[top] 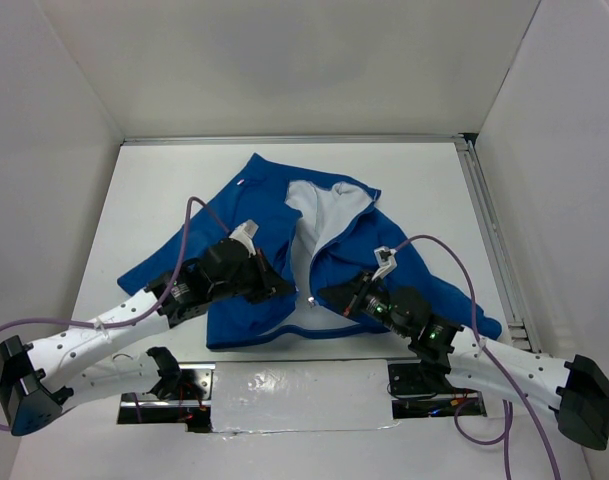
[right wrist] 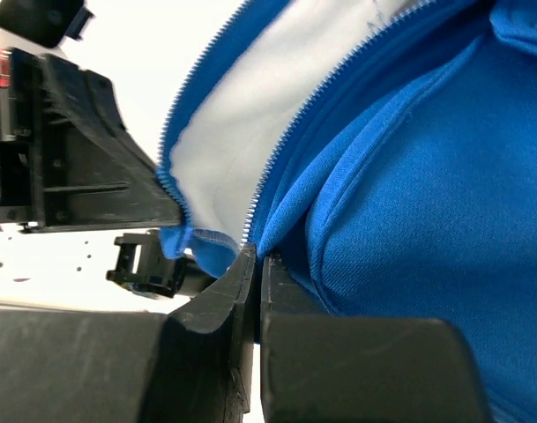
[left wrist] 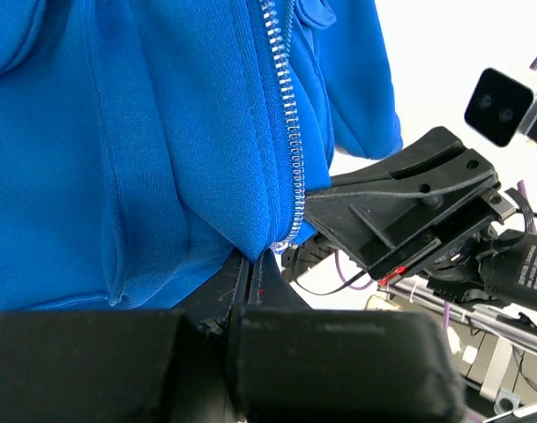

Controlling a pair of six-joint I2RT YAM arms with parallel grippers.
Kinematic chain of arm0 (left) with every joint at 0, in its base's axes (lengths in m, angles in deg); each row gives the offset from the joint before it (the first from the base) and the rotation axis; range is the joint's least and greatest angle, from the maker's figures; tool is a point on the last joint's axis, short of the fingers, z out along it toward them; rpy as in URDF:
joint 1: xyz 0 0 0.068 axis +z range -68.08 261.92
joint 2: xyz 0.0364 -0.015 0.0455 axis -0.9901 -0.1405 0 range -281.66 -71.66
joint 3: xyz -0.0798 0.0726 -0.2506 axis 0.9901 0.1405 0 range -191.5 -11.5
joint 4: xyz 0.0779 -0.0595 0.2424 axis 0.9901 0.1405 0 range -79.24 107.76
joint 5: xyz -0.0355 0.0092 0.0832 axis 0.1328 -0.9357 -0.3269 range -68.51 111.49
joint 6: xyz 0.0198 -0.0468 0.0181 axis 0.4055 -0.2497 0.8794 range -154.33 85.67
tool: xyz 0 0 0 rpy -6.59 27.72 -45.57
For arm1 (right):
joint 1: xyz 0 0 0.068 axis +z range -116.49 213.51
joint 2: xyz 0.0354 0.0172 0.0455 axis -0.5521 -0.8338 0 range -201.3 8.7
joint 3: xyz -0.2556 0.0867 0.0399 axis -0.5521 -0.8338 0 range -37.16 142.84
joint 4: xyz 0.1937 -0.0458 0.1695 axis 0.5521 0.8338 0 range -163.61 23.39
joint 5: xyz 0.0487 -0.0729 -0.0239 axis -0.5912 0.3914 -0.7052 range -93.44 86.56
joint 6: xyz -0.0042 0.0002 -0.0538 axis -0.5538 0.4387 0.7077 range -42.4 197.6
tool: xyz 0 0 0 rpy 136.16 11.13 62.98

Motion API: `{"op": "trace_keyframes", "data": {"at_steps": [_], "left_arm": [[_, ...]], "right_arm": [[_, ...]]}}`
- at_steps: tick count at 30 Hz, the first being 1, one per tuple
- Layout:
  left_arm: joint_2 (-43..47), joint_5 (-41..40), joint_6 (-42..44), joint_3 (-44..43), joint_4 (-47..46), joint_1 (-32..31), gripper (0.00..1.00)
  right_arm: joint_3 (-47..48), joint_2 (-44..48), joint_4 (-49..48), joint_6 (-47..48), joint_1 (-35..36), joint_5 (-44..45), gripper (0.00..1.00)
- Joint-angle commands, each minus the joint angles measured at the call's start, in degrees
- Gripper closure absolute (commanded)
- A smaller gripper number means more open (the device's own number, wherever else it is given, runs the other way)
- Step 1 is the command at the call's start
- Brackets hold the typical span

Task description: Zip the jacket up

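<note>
The blue jacket (top: 254, 215) lies flat on the white table (top: 424, 190), its front parted at the top so the white lining (top: 319, 205) shows. At the hem, my left gripper (top: 287, 290) is shut on the left front edge. In the left wrist view the fabric and the lower end of the zipper teeth (left wrist: 290, 132) run into the closed fingertips (left wrist: 277, 269). My right gripper (top: 324, 293) is shut on the opposite front edge beside its zipper teeth (right wrist: 277, 150), with blue cloth pinched at the fingertips (right wrist: 242, 264). The two grippers sit tip to tip, a small gap apart.
White walls enclose the table on three sides. A metal rail (top: 489, 230) runs along the right edge. Foil-taped mounting plates (top: 294, 385) and purple cables (top: 189, 225) lie near the arm bases. The jacket's right sleeve (top: 464, 300) lies under the right arm.
</note>
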Motion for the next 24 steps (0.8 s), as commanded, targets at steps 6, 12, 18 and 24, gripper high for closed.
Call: {"op": "trace_keyframes", "data": {"at_steps": [6, 12, 18, 24], "left_arm": [[-1.6, -5.3, -5.1, -3.2, 0.1, -1.6, 1.0], [-3.3, -4.9, -4.4, -4.6, -1.0, -2.3, 1.0], [-2.0, -4.7, -4.9, -3.6, -1.7, -2.4, 1.0], [-0.7, -4.4, -4.9, -2.2, -2.7, -2.4, 1.0]], "right_arm": [[-0.3, 1.2, -11.4, 0.1, 0.4, 0.2, 1.0], [1.5, -0.9, -10.2, 1.7, 0.7, -0.2, 1.0], [0.7, -2.5, -12.7, 1.0, 0.8, 0.2, 1.0], [0.5, -3.2, -15.3, 0.6, 1.5, 0.4, 1.0]]}}
